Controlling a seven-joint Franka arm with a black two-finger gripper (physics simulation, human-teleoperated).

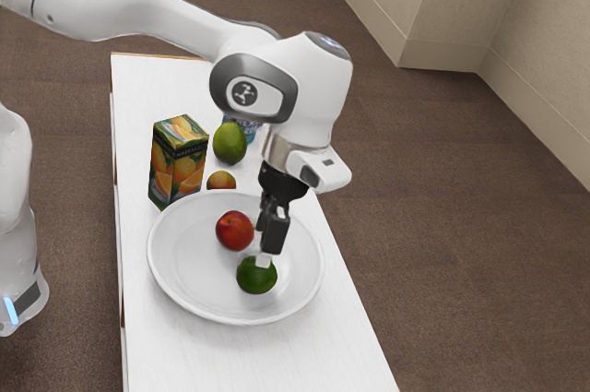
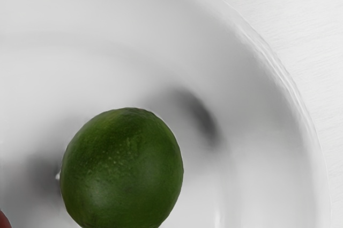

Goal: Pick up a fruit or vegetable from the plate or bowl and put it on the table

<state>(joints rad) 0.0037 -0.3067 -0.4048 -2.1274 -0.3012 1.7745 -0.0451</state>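
Pincer at the green fruit; grasp unconfirmed

Your pincer points down inside the rim of the white dish, its tip at the top of the green fruit. You cannot tell from these views whether it is released, clenched or grasping that fruit. The green fruit, the task item, is within the dish rim. The wrist view gives you its rounded, faintly speckled skin, with dark shading on the dish to either side. Whether it bears on the dish bottom cannot be determined.

Near it, and apart from it, you have the red fruit, also in the dish. Just outside the rim, on the far side in the exterior view, sits the small orange-yellow fruit, partly hidden by that rim. Beyond it is the larger green fruit with a yellowish cast, and behind that a blue-marked item, mostly covered. To the exterior view's left of these, your juice carton stands upright. The dish and carton rest on the white table, over brown flooring.
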